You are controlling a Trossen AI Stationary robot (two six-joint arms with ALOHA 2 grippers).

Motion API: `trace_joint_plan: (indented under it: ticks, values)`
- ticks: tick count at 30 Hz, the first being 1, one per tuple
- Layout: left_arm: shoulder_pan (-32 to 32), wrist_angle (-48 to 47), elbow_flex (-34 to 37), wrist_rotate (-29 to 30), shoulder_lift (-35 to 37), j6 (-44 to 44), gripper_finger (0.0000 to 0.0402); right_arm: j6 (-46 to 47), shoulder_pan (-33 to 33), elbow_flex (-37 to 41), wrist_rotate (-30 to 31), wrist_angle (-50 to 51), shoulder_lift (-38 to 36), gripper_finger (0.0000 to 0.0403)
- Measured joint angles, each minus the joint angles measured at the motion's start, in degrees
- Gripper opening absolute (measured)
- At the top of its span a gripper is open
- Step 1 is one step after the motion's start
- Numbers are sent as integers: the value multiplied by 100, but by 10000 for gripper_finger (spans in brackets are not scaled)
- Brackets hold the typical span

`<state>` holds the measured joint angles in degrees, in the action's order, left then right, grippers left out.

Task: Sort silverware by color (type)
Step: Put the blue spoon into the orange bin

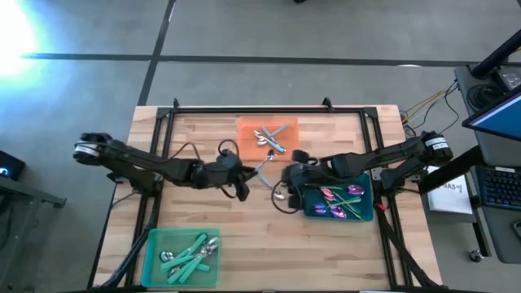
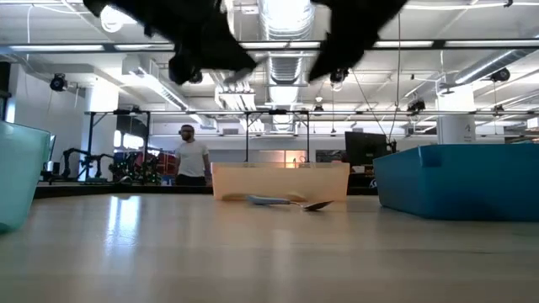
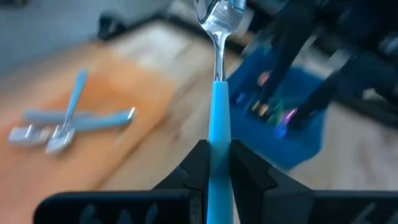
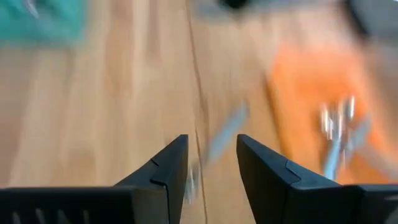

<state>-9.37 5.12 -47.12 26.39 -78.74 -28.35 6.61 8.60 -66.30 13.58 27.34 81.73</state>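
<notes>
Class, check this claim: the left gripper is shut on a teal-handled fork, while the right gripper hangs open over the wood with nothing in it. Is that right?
Not quite. The left gripper is shut on a teal-handled spoon, not a fork; the left wrist view shows its rounded bowl at the far end. The rest stands: the right gripper hangs open and empty over the wooden table.

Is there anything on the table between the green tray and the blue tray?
Yes. In the overhead view, the wooden table between the green tray and the blue tray has a spoon on it.
</notes>
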Motion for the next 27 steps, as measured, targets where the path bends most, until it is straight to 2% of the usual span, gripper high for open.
trace_joint_plan:
  ticks: [5,10,16,20,22,27]
  values:
    - [-241,939,-2,86,170,740,24,-888,0,0,-3,-1742,-2,127]
    - [-524,992,-2,806,205,1122,24,-1292,0,0,-2,-2708,-4,127]
    - [-823,1038,-2,1533,196,1405,24,-1410,-11,0,-4,-3196,-7,127]
    - [-1033,1454,-2,2915,199,1920,24,-1347,-35,0,6,-3238,-7,127]
    - [-1117,1661,-2,3353,201,2230,24,-1326,-45,0,15,-3252,-7,127]
    - [-1296,1944,-3,3413,194,2378,24,-1377,-114,0,206,-3617,-7,127]
